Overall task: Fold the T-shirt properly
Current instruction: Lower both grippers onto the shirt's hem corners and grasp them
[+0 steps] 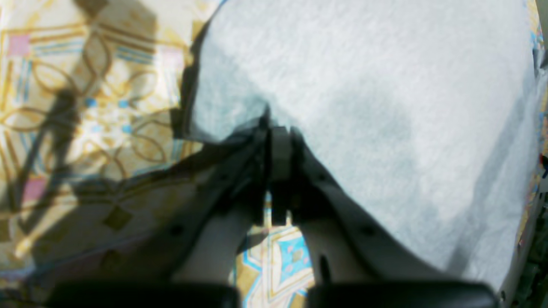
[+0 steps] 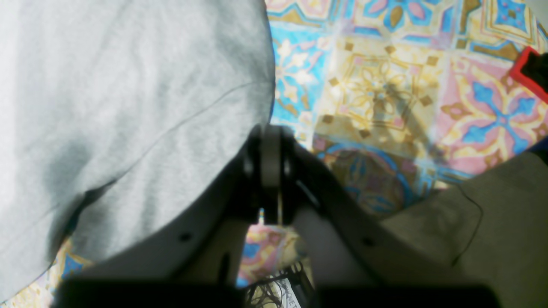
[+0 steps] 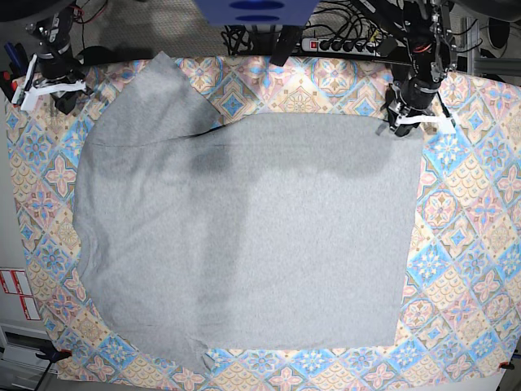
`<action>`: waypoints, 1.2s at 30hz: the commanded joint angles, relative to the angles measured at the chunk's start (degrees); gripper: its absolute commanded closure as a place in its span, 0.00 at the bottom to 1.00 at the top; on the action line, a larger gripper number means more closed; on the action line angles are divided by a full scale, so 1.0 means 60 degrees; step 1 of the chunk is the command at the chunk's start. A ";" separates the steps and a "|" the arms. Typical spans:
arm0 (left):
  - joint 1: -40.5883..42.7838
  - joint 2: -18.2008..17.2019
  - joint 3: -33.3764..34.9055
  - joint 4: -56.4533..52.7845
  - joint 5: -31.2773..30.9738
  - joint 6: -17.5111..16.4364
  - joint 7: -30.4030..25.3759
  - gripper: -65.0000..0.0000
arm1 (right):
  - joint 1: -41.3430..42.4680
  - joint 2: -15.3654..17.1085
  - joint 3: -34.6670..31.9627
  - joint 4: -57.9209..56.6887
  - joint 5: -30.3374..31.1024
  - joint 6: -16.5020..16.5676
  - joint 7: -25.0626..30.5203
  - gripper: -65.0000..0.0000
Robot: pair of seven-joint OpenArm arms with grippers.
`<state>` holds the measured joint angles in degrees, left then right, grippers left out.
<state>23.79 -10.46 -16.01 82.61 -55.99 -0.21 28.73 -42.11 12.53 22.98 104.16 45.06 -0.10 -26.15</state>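
Grey cotton T-shirt (image 3: 244,236) lies flat; left gripper (image 1: 280,128) clenched empty above its corner, right gripper (image 2: 270,147) clenched empty; lift evenly.

A big grey T-shirt (image 3: 244,236) lay spread out flat on a tablecloth (image 3: 468,244) with flower tiles in pink, blue and yellow. The plain side faced up. One sleeve stuck out near the top corner. The left gripper (image 3: 404,118) sat at the shirt's top edge corner, above the cloth. The right gripper (image 3: 50,81) sat apart from the shirt, by the table's corner. Black cables (image 3: 342,32) lay behind the table.
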 commanded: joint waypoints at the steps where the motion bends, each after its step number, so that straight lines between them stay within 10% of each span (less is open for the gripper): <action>1: 0.0057 -0.0008 0.0053 0.0056 -0.0024 -0.0002 0.0303 1.00 | -0.0081 0.0116 0.0089 0.0171 0.0029 0.0053 0.0205 0.99; 17: 0.0731 -0.0081 0.0038 0.0965 -0.1006 -0.0002 0.0303 1.00 | 0.0622 0.0116 0.0060 0.0142 0.0029 0.0053 -0.0836 0.61; 36: 0.0701 -0.0081 0.0024 0.0862 -0.0947 -0.0002 0.0303 1.00 | 0.2688 0.0087 0.0030 -0.2261 0.0029 0.0053 -0.2843 0.59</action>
<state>27.83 -10.46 -15.57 87.09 -61.52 0.25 31.05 -26.17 12.25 22.76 89.82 44.66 -0.23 -44.14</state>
